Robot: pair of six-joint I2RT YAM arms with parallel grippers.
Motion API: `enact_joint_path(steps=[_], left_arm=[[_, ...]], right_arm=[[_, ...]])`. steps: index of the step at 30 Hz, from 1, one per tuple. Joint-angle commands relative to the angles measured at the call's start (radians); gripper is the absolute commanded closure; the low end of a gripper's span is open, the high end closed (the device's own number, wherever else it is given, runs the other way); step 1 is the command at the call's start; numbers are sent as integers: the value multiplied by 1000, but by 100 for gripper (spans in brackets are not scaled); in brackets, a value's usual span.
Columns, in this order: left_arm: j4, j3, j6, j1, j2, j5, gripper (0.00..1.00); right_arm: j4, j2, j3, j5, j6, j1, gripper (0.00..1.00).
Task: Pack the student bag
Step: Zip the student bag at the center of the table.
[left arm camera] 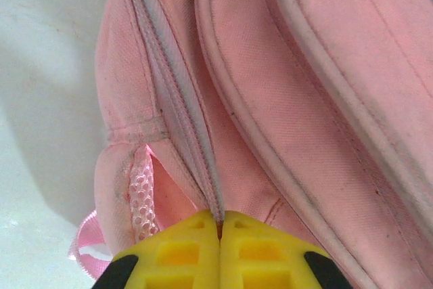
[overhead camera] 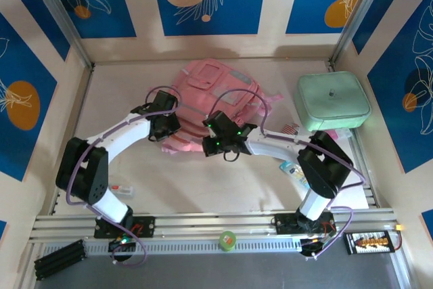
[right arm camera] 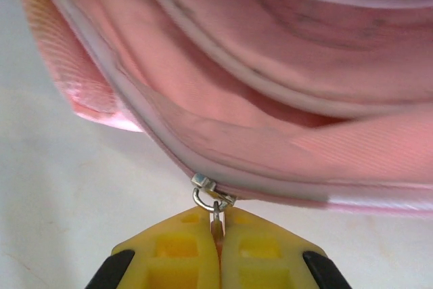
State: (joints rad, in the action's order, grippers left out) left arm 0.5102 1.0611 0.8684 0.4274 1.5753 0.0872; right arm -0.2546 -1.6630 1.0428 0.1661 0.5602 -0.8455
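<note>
The student bag [overhead camera: 196,82] is pink with pale grey piping. The left pincer [left arm camera: 220,225] and right pincer [right arm camera: 218,225] are yellow. The case [overhead camera: 333,101] seems mint green, the tabletop [overhead camera: 122,93] off-white.

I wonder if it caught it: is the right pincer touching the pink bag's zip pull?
Touching. Right wrist view shows the right pincer shut on the zip pull of the student bag.

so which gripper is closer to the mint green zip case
Right. The right gripper, pinching the zip pull at the near edge of the pink backpack, sits left of the mint-green zip case. The left gripper is farther left, clamped on the backpack's other side.
</note>
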Motion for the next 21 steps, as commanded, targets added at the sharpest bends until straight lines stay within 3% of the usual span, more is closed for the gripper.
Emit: enact_joint_path(steps=[1, 9, 15, 21], left_arm=[[16, -15, -29, -25, -46, 69, 100], [22, -32, -40, -42, -80, 67, 100], [38, -51, -70, -59, -86, 38, 100], [54, -76, -99, -75, -86, 21, 100]], right_arm=[[-126, 66, -40, 77, 26, 37, 100], [-122, 102, -76, 74, 3, 157, 100], [-110, 57, -56, -1, -84, 263, 100], [-157, -10, 2, 14, -133, 366, 100]])
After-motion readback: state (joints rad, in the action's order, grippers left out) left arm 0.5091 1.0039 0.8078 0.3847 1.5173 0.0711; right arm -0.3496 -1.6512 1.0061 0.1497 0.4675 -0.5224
